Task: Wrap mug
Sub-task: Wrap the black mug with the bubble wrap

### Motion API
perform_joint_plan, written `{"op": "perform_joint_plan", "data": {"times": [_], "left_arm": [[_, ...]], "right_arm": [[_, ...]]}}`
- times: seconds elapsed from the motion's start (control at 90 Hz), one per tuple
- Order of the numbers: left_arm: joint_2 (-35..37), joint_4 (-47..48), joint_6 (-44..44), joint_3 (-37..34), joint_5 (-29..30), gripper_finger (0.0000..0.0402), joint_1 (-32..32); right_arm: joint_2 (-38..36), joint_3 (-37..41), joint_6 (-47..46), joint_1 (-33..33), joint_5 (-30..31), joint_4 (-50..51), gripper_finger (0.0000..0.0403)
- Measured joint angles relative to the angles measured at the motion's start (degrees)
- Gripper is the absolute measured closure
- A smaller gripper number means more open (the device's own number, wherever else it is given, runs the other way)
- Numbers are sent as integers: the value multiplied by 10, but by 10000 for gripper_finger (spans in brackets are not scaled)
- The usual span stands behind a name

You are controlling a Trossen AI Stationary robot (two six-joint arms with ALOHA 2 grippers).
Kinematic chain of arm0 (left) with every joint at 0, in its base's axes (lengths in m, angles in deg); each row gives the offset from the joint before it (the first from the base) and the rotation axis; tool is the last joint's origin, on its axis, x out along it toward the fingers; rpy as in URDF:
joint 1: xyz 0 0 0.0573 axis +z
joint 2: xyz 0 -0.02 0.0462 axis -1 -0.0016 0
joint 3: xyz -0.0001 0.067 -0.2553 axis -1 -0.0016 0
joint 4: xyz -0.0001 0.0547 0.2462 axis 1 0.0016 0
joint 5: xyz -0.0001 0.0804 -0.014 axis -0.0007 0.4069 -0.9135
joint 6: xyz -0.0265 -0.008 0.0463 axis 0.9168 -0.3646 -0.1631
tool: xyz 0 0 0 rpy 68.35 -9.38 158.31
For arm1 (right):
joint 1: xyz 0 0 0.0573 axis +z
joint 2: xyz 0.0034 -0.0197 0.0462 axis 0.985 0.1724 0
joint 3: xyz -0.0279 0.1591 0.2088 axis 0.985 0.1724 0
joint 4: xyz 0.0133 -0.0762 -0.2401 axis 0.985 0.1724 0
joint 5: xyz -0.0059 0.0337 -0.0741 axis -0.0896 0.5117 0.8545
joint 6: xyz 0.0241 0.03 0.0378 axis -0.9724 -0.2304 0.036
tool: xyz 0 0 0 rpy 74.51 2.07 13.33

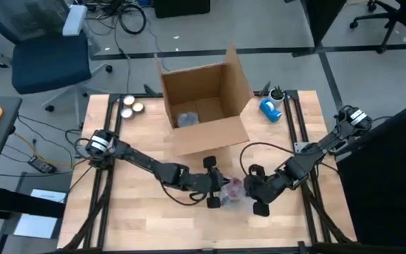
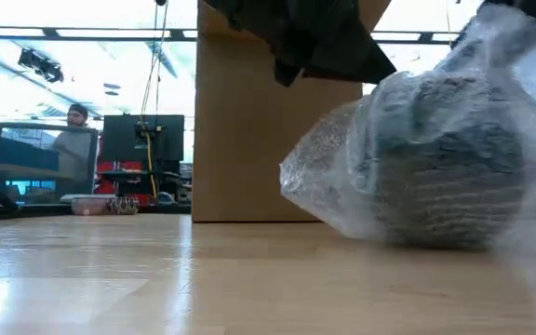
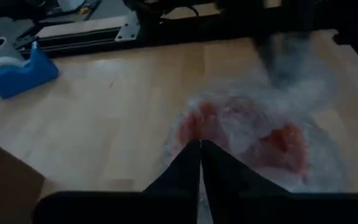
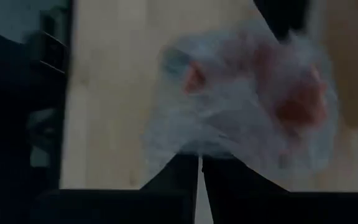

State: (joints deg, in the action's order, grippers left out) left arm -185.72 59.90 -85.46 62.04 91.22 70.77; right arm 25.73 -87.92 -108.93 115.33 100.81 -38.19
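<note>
The mug (image 1: pixel 232 189), reddish under clear bubble wrap (image 3: pixel 247 124), lies on the wooden table (image 1: pixel 139 212) near its front edge, between my two grippers. In the low view the wrapped bundle (image 2: pixel 426 158) rests on the tabletop. My left gripper (image 1: pixel 216 185) stands at the bundle's left side, shut on the wrap. My right gripper (image 1: pixel 254 190) stands at its right side, also shut on the wrap. The mug's handle does not show. My left gripper pinches the bubble wrap at its near edge (image 3: pixel 197 138) between the two shut fingers, coming nearly level from the table's left. The wrapped mug lies on the table beyond the fingertips. My right gripper pinches a loose edge of the bubble wrap (image 4: pixel 194 149) between its shut fingers, coming from the table's right. The wrap spreads out past the fingertips over the mug; one layer or several, I cannot tell.
An open cardboard box (image 1: pixel 203 106) stands at the far middle with a wrapped item (image 1: pixel 187 118) inside. A blue tape dispenser (image 1: pixel 271 108) sits to its right, and three round items (image 1: pixel 130 106) to its left. Bare wood lies at the near left.
</note>
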Motion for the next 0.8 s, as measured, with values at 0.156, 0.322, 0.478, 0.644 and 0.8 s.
{"op": "perform_joint_plan", "data": {"times": [0.156, 0.322, 0.478, 0.644, 0.8], "left_arm": [[0, 0, -4, 0, 9, 402, 0], [8, 45, -3, 0, 12, 402, 0], [43, 135, 35, 1, 43, 402, -5], [50, 175, 71, 1, 50, 402, -25], [45, 175, 72, 1, 48, 402, -36]], "right_arm": [[6, 0, 43, -16, 0, -37, 403], [15, 0, 64, -41, -4, -41, 403], [46, 0, 92, -63, -56, -78, 403], [84, 0, 119, -88, -114, -98, 403], [91, 0, 141, -115, -121, -82, 403]]}}
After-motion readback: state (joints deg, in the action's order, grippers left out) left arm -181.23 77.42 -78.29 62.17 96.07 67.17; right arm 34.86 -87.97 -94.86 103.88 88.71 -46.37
